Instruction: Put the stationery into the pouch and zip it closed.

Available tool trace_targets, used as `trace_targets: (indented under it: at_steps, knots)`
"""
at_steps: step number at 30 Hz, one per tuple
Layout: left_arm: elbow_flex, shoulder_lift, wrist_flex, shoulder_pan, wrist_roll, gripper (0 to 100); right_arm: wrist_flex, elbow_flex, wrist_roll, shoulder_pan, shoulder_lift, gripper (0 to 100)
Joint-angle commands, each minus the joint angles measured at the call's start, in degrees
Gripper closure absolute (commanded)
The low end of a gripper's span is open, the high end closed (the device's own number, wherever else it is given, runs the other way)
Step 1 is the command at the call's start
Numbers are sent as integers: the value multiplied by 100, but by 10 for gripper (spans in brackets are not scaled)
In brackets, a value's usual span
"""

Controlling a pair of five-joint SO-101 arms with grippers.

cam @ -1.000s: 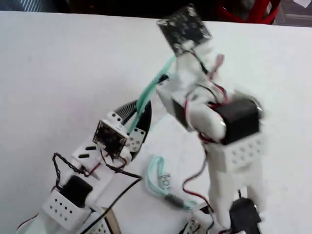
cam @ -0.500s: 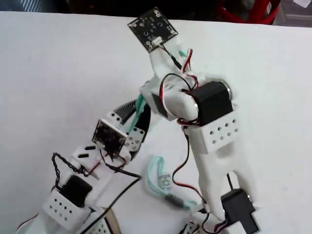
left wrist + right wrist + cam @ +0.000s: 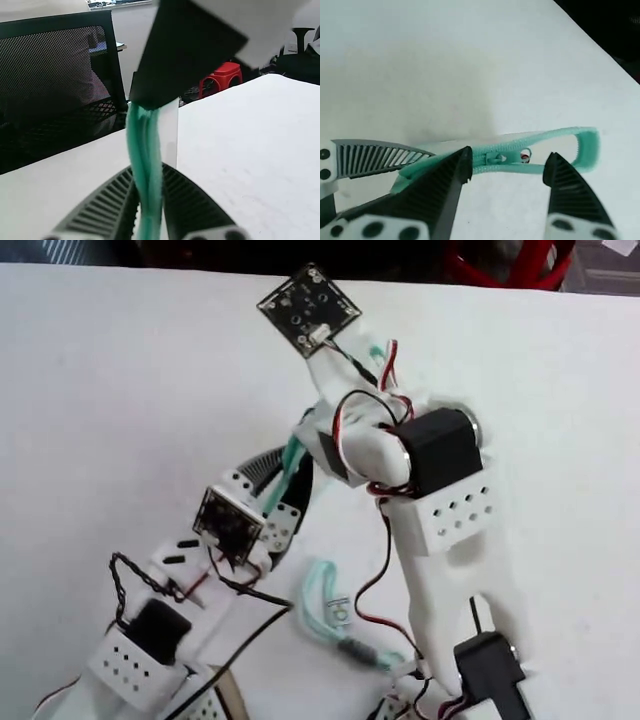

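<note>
The mint green pouch (image 3: pixel 145 150) hangs edge-on in my left gripper (image 3: pixel 147 172), which is shut on its fabric. In the high view the pouch (image 3: pixel 290 455) shows as a green strip between the left gripper (image 3: pixel 272 468) and the right arm's wrist above it. In the right wrist view my right gripper (image 3: pixel 510 155) is open, one finger on each side of the pouch's (image 3: pixel 542 136) zipper edge, with the zipper pull (image 3: pixel 497 159) in the gap. The pouch's inside is hidden.
A pale teal loop with a small tag (image 3: pixel 325 605) and a dark slim piece (image 3: pixel 360 652) lie on the white table (image 3: pixel 120 390) near the arms' bases. The right arm (image 3: pixel 440 500) stands tall over the middle. The table's far edge is close behind.
The right arm has swung left and down over the pouch, and its wrist now covers the green strip that earlier stretched up freely. The left arm has stayed put, still holding the pouch.
</note>
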Motion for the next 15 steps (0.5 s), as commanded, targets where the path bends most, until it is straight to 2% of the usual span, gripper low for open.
trace_targets:
  at_steps: [1,10,15]
  knots:
    - [-18,57,-35,-66,-53,979,-180,70,246,690,479,765]
    - [-35,57,88,-57,-53,979,-330,-862,387,1534,1473,765]
    - [-26,57,44,-57,-62,979,119,-1319,132,1138,1385,765]
